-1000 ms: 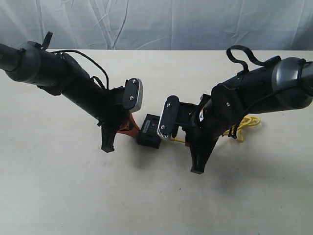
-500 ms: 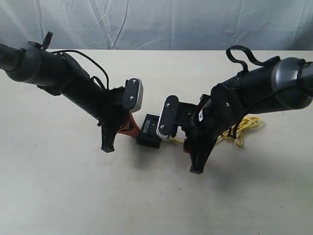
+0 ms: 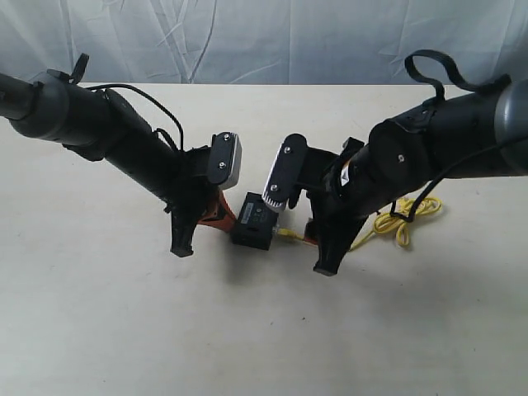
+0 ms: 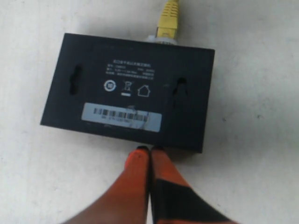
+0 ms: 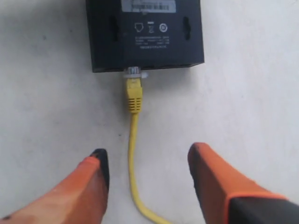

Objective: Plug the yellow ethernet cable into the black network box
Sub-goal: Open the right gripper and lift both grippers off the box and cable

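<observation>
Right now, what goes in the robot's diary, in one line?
yellow ethernet cable: in black network box | left fingers: shut, against box | right fingers: open, off cable

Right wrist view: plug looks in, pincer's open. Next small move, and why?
Probably lift the right pincer straight up, clear of the yellow ethernet cable. Its plug sits in the port of the black network box, and the open fingers flank the cord without touching it. The left pincer, shut, butts the box's opposite edge as a brace. Whether the plug latched cannot be seen.
</observation>
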